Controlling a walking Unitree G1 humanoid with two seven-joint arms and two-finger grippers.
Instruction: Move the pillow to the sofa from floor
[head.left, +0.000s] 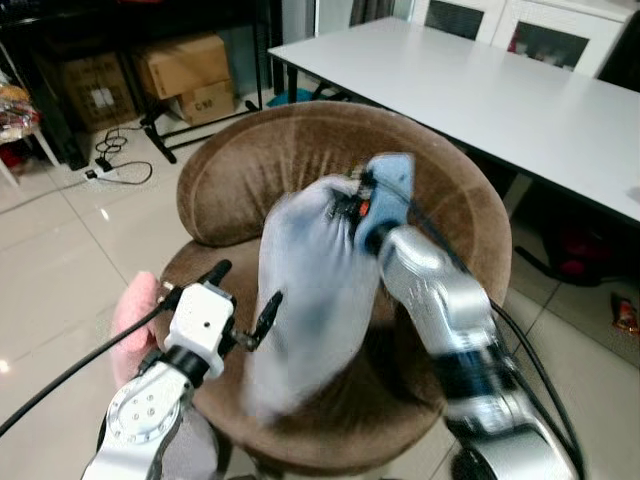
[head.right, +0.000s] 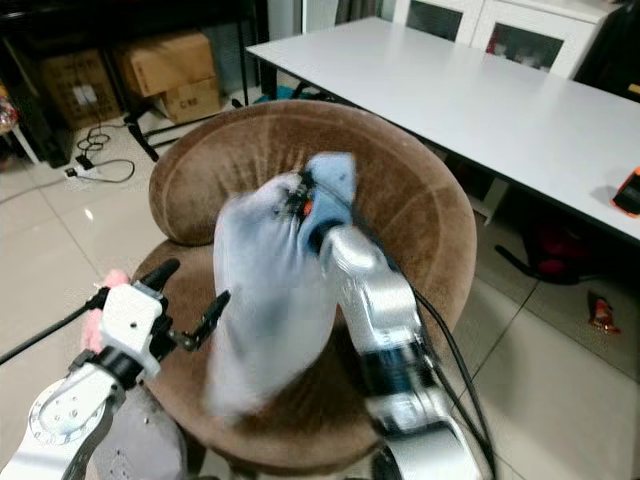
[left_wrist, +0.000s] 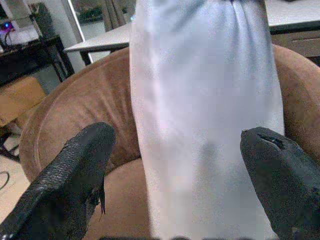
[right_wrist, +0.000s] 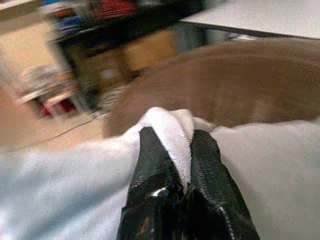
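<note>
Nearest the camera, at the lower left of the head views, the left gripper (head.left: 243, 303) hovers over the front edge of the brown round sofa (head.left: 250, 160), its 2 black fingers (left_wrist: 75, 170) spread wide apart with nothing between them. Seen from the left wrist, the pale blue pillow (left_wrist: 205, 115) hangs straight ahead of those open fingers, near them but not touching. Just beside the left arm, low against the sofa's outer side, sits a pink fluffy thing (head.left: 130, 315) that is too blurred to identify.

Over the middle of the seat, the pillow (head.left: 320, 290) hangs upright and elongated, its lower end close to the cushion; motion blur hides whether it touches. The right gripper (right_wrist: 175, 170) holds it from above, the 2 fingers pinched together on a bunched fold of the fabric at the pillow's top corner, in front of the curved backrest.

Beyond the sofa, a long white table (head.left: 480, 90) runs along the right side. On the tiled floor (head.left: 60, 250) to the far left lie a power strip with cables (head.left: 105, 168), and cardboard boxes (head.left: 185, 75) sit under a dark shelf.
</note>
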